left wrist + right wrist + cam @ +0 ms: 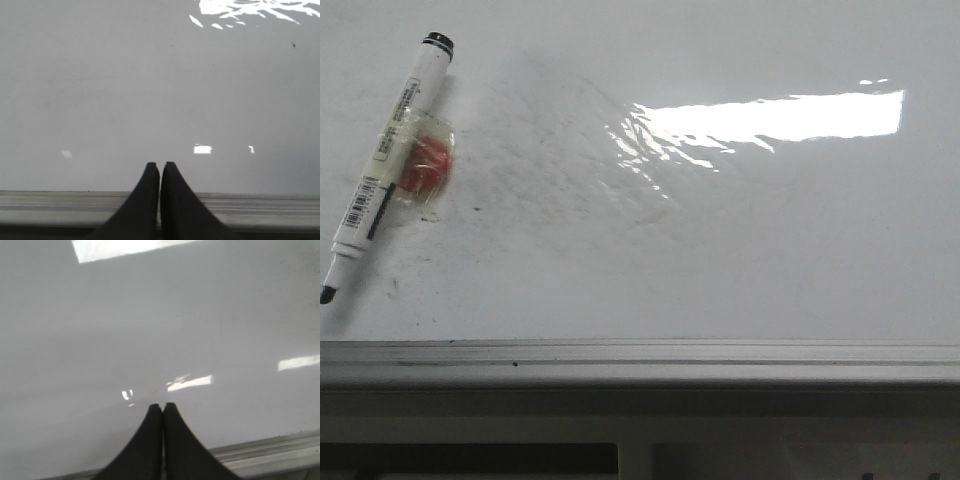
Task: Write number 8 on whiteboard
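Note:
The glossy whiteboard fills the front view, with faint grey smears and a bright glare patch. No number 8 shows on it. A white marker with a black tip and a red piece taped to its side lies on the board at the far left, tip toward the near edge. Neither gripper shows in the front view. My left gripper is shut and empty over the board's near rail. My right gripper is shut and empty over the board, near its rail.
A grey metal edge rail runs along the board's near side, with a dark frame below it. Small black specks dot the board near the marker.

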Robot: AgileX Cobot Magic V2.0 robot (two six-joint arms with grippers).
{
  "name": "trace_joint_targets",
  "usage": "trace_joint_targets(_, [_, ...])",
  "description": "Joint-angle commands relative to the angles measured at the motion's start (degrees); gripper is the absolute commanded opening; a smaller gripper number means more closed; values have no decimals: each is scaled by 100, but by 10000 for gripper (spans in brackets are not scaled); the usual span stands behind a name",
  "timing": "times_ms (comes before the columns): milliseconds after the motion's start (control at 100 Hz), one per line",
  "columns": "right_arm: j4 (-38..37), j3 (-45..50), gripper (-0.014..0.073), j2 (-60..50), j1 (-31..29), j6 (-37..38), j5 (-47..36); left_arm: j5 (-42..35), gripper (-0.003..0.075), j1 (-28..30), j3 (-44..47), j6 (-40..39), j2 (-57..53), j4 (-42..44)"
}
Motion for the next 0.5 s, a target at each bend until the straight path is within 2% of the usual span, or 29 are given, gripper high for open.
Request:
trace_joint_targets(0, [-8, 70, -63, -126, -43, -32, -91, -273, -20, -38, 222, -26, -153, 9])
trace_joint_targets(390, [-8, 70, -63, -126, -43, -32, -91, -273, -20, -38, 222, -14, -153, 134])
trace_joint_targets(490, [-8, 70, -63, -126, -43, -32, -91, -673, -20, -38, 222, -14, -153, -50])
